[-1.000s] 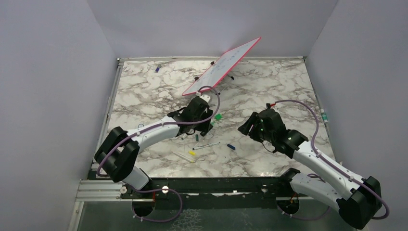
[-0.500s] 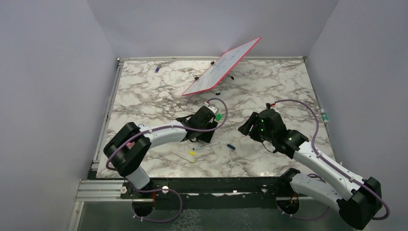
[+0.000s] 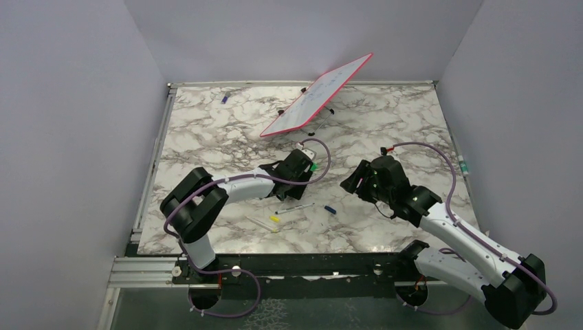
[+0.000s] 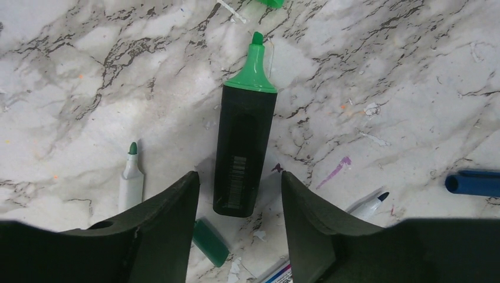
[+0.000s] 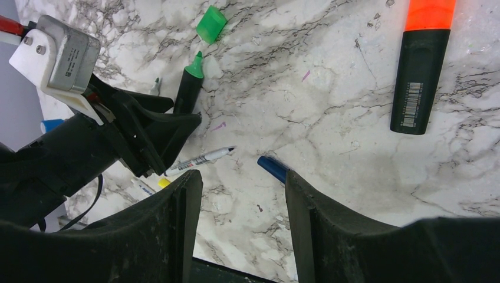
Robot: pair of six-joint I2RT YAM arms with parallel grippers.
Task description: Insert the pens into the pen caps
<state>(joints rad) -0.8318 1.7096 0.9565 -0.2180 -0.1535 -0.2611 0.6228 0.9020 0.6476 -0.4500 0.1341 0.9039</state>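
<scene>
My left gripper (image 4: 239, 183) (image 3: 294, 180) is open and empty, its jaws low over the rear end of a black highlighter with a bare green tip (image 4: 244, 153) (image 5: 188, 88). A dark green cap (image 4: 210, 240) lies between the jaws, and a white pen with a green tip (image 4: 131, 177) lies left of them. A bright green cap (image 5: 211, 23) (image 3: 313, 166) lies just beyond the highlighter's tip. A white pen with a dark tip (image 5: 200, 158) (image 3: 295, 207) and a blue cap (image 5: 272, 168) (image 3: 330, 210) lie nearby. My right gripper (image 5: 239, 183) (image 3: 354, 180) is open and empty above the table, an orange-ended highlighter (image 5: 420, 65) beside it.
A red-framed whiteboard (image 3: 316, 96) stands tilted at the back. A yellow cap (image 3: 274, 219) and a thin white pen (image 3: 261, 223) lie near the front edge. A small blue thing (image 3: 225, 97) lies at the back left. The marble table (image 3: 206, 137) has raised rails.
My left arm has moved down and turned a little, bringing its gripper next to the bright green cap. The right arm has not moved.
</scene>
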